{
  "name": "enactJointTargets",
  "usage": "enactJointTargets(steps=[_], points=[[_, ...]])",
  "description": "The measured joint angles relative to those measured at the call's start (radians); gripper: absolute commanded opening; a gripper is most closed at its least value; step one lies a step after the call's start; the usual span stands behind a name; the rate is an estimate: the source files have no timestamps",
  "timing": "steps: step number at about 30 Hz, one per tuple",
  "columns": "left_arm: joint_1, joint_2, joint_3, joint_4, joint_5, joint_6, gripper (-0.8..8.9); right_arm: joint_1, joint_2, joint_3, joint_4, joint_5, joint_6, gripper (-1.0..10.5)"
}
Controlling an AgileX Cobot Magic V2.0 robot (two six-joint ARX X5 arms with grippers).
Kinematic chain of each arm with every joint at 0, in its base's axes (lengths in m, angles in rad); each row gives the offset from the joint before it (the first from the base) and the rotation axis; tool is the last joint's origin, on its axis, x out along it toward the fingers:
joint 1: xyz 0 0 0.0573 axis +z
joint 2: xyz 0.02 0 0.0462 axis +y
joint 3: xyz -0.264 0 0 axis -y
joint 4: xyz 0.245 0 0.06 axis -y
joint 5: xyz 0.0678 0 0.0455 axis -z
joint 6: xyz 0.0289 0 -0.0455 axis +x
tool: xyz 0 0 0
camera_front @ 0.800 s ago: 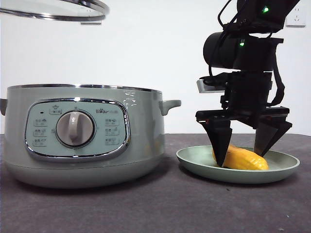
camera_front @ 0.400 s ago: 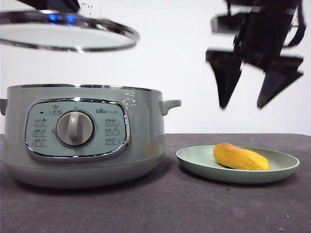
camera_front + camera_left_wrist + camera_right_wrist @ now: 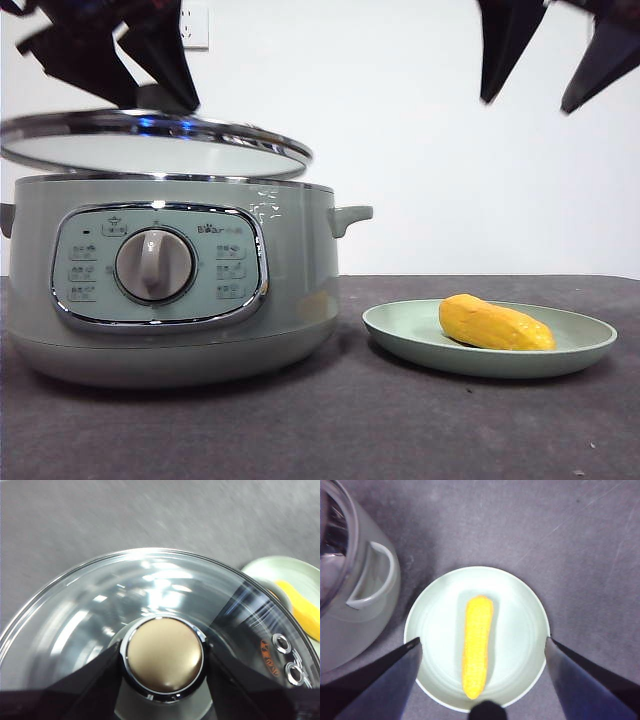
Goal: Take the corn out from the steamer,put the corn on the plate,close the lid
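The yellow-orange corn (image 3: 495,323) (image 3: 477,645) lies alone on the pale green plate (image 3: 400,330) (image 3: 432,607), right of the steamer (image 3: 170,290). High above the plate, my right gripper (image 3: 527,105) (image 3: 481,641) is open and holds nothing. My left gripper (image 3: 140,75) (image 3: 164,656) is shut on the knob (image 3: 165,652) of the glass lid (image 3: 150,148) (image 3: 95,610). The chrome-rimmed lid hangs slightly tilted just above the steamer's rim and reaches most of the way across it. The lid hides the inside of the pot.
The steamer's control panel with its grey dial (image 3: 154,265) faces the front camera. One side handle (image 3: 350,215) (image 3: 372,580) sticks out toward the plate. Dark grey tabletop (image 3: 400,430) spreads in front of both, with a white wall behind.
My right gripper has moved away from the corn and risen well above the plate. The left gripper has brought the lid down and rightward, close over the steamer.
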Motion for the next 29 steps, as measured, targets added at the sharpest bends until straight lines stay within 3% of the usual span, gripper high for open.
enactJointTargets(steps=[26, 27, 29], points=[[-0.044, 0.077, 0.008, 0.019, -0.054, 0.003, 0.07, 0.000, -0.075, 0.000, -0.079, 0.001, 0.000, 4.1], [-0.044, 0.077, 0.008, 0.019, -0.054, 0.003, 0.48, 0.000, -0.075, 0.000, -0.079, 0.001, 0.000, 4.1], [-0.044, 0.077, 0.008, 0.019, -0.054, 0.003, 2.56, 0.000, -0.075, 0.000, -0.079, 0.001, 0.000, 4.1]])
